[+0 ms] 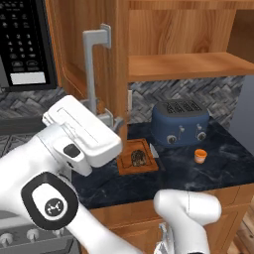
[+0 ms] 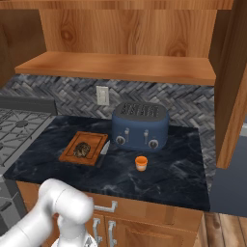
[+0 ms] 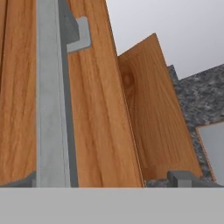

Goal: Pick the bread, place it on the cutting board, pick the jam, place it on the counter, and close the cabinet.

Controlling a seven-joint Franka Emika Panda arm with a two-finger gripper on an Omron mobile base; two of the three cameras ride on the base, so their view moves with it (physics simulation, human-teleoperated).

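Observation:
The bread (image 1: 138, 158) (image 2: 82, 149), a dark mottled lump, lies on the reddish cutting board (image 1: 150, 166) (image 2: 94, 140). The small orange jam (image 1: 200, 156) (image 2: 141, 163) stands on the dark marbled counter (image 1: 218, 171) (image 2: 178, 169), in front of the toaster. The wooden cabinet (image 1: 183, 64) (image 2: 116, 67) stands open, its left door (image 1: 116, 59) (image 3: 100, 109) swung out. My gripper (image 1: 113, 121) (image 3: 103, 181) is open at the lower end of that door's silver handle (image 1: 92, 64) (image 3: 51, 96). In the hand view the bar runs between the fingertips, close to the left one.
A blue toaster (image 1: 179, 121) (image 2: 141, 126) sits behind the jam. A knife (image 1: 154, 151) (image 2: 103, 153) lies beside the board. The black microwave (image 1: 25, 39) hangs at the left, the gas stove (image 2: 19, 125) below it. The cabinet's right door (image 2: 231, 96) juts out over the counter's right end.

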